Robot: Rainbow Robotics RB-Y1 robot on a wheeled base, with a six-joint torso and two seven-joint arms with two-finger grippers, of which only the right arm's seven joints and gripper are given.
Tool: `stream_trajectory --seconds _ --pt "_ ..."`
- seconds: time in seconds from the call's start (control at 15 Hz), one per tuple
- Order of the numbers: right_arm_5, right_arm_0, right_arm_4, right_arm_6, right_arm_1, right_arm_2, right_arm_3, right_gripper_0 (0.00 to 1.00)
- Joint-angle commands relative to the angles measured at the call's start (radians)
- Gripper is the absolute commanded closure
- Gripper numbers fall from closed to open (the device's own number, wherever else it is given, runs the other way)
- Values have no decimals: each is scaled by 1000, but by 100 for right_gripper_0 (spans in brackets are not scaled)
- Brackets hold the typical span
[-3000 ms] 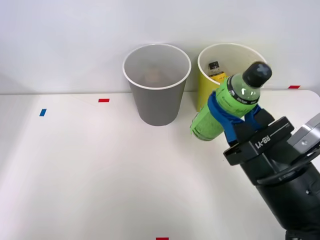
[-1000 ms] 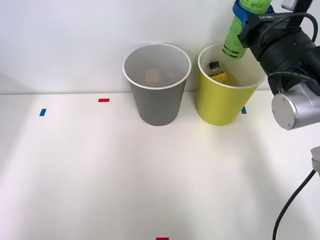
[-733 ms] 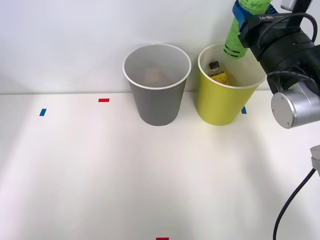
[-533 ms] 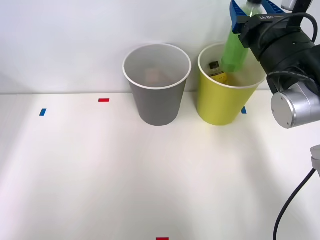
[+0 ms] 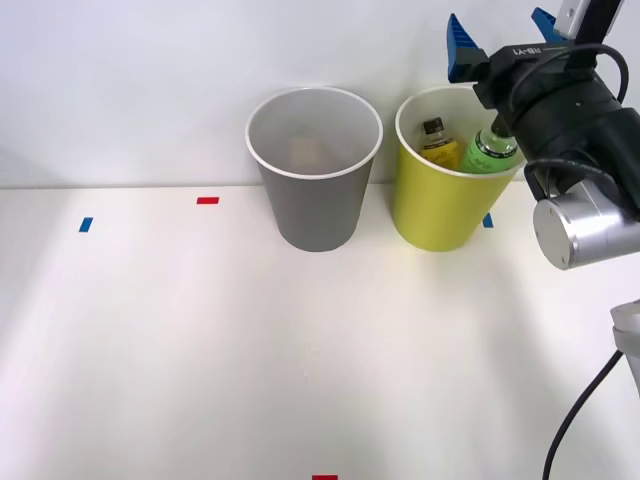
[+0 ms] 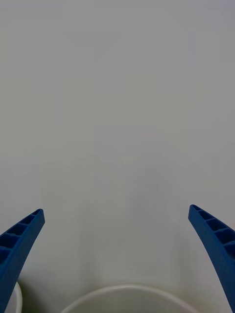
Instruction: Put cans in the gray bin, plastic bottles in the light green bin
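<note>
Item one: my right gripper (image 5: pixel 503 32), fingers (image 5: pixel 459 45) spread wide and holding nothing, poised above the light green bin (image 5: pixel 440 205); in the wrist view the two blue ribbed fingertips (image 6: pixel 19 244) stand far apart, with a plain pale wall beyond them and a curve of the bin's white rim (image 6: pixel 127 292) between them.

Item two: the light green bin, upright on the white table (image 5: pixel 250 340), just beside the gray bin (image 5: pixel 315 170) on my right (the two look close, but I cannot tell if they touch).

Item three: green plastic bottle (image 5: pixel 488 152), inside the light green bin, leaning against the wall nearer my arm.

Item four: yellow-labelled bottle (image 5: pixel 438 145), black cap up, also inside that bin, next to the green one.

Item five: a red tape mark (image 5: pixel 207 200) and a blue tape mark (image 5: pixel 85 225) on the table, to the left of the gray bin.
</note>
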Motion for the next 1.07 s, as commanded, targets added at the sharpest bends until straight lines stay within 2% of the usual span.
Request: stream_trajectory --seconds 0.07,0.2,0.33,0.73,1.07 --pt "-184 100 51 4 30 10 -3 0" --pt "-311 171 117 -2 49 18 -13 0" --pt "-338 240 156 -4 53 18 -79 0" --pt "-338 493 177 6 56 10 -290 0" --pt "-533 798 200 27 127 4 -353 0"
